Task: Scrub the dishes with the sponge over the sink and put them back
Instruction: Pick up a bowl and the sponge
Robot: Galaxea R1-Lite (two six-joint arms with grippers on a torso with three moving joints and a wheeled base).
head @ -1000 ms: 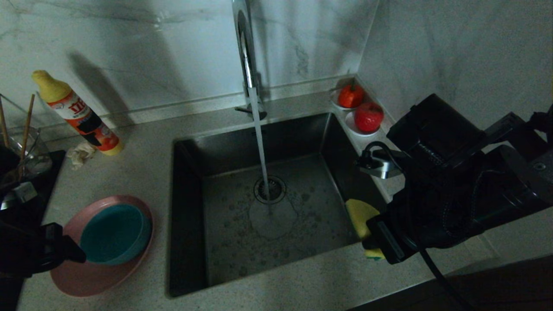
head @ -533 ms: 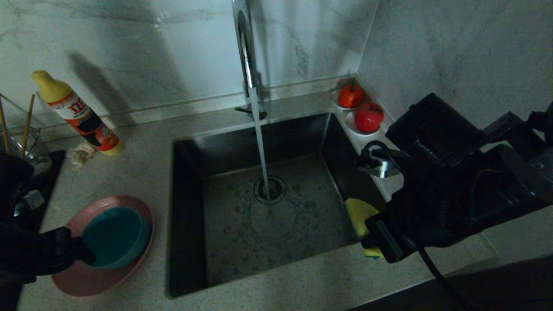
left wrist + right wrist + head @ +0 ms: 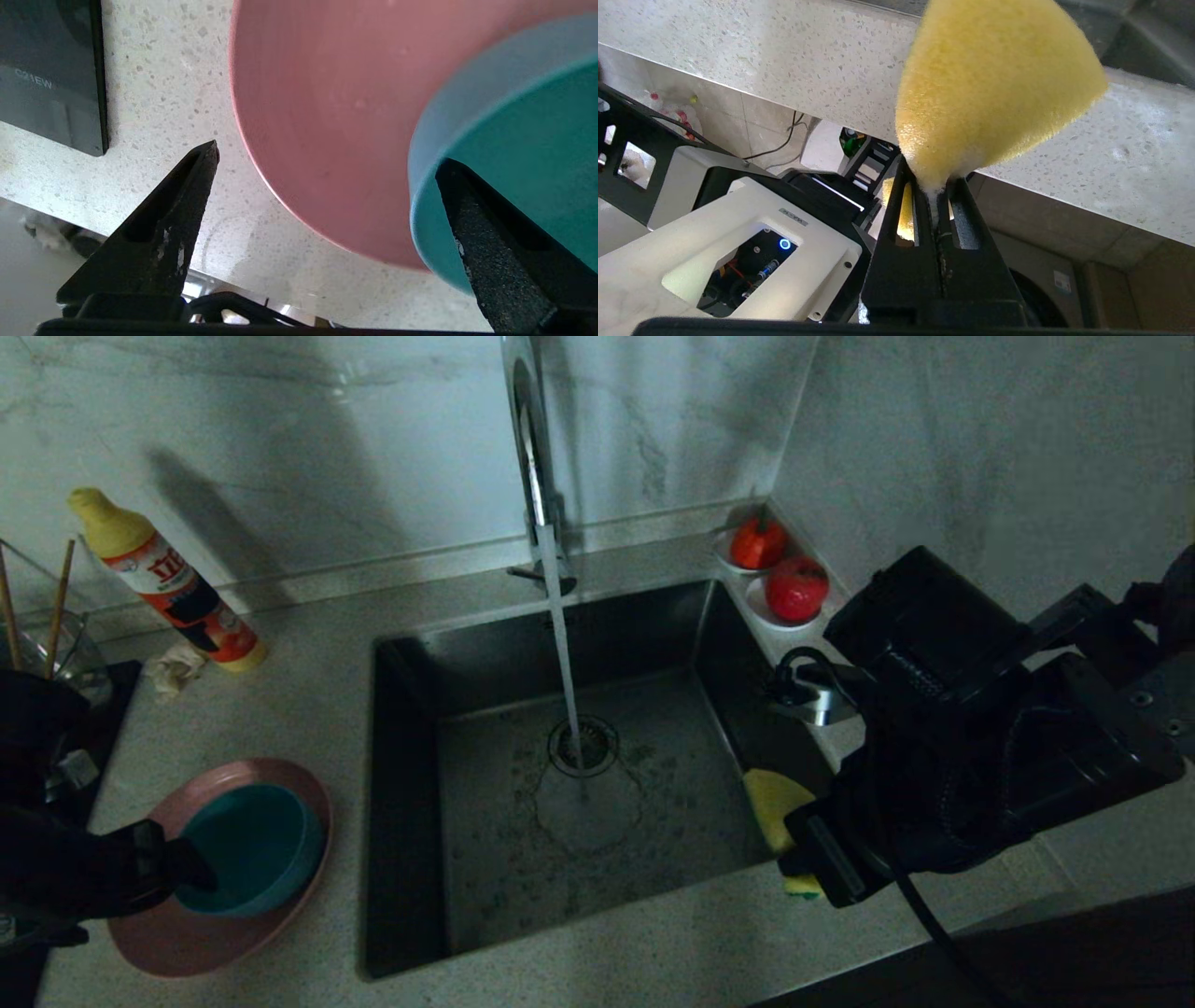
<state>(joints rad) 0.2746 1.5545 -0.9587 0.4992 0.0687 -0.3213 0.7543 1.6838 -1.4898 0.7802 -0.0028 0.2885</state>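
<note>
Sink (image 3: 439,859): your landmark, a dark square basin sunk in the speckled bench (image 3: 308,709), with a round drain strainer (image 3: 583,744) at its middle
Faucet (image 3: 530,439): it rises behind the sink's back edge, and you can see water running from it straight down onto the strainer
Plate (image 3: 201,938): you'll find the pink plate on the bench just to the left of the sink, near the front corner
Bowl (image 3: 250,847): the teal bowl sits on that plate, on the side nearer the sink
Left pincer (image 3: 327,177): its fingers stand wide apart at the bowl's far-from-sink side; one finger (image 3: 490,261) is inside the bowl against the wall, the other (image 3: 173,224) is outside over bare bench, so nothing is clamped
Right pincer (image 3: 937,186): you see it over the sink's right front corner, fingers pressed together on the sponge
Sponge (image 3: 994,88): yellow, pinched at one end so it fans out; it hangs at the sink's right wall
Chopsticks (image 3: 58,607): they stand upright in a clear glass container (image 3: 70,658), well to the left of the sink, near the back
Detergent bottle (image 3: 163,583): it leans at the wall, left of the sink and behind the plate
Red fruit (image 3: 796,588): two pieces on small white saucers, at the sink's back right corner
</note>
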